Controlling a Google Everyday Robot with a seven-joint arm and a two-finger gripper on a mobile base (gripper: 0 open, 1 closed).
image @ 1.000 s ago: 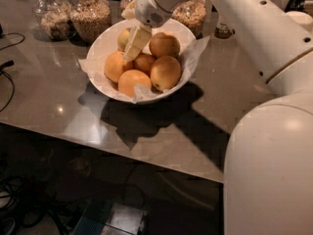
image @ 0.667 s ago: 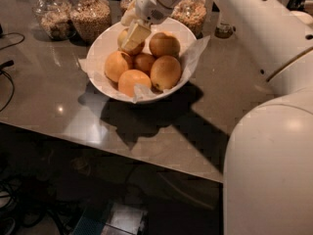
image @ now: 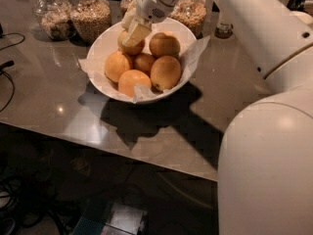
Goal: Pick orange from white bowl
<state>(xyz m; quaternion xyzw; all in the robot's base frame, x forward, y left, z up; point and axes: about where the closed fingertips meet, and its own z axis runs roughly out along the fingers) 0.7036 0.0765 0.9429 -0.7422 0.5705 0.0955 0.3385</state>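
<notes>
The white bowl [image: 105, 45], lined with crumpled white paper, stands on the grey table and holds several oranges. My gripper [image: 132, 33] reaches down from the top into the bowl's far left side. Its cream fingers [image: 138, 32] are closed around the orange [image: 131, 48] there, which sits slightly above its neighbours. The fingers hide the top of that orange. The other oranges, such as the one at the far right [image: 164, 44] and the one at the front [image: 133, 82], lie loose in the bowl.
Glass jars of grain stand behind the bowl at the left [image: 54, 18], the centre [image: 90, 18] and the right [image: 193, 11]. Black cables [image: 5, 67] lie at the left edge. My white arm and body [image: 264, 146] fill the right side. The table's front edge [image: 146, 163] runs below the bowl.
My gripper has stayed almost in place, with the orange between its fingers. The other oranges and the bowl have not moved.
</notes>
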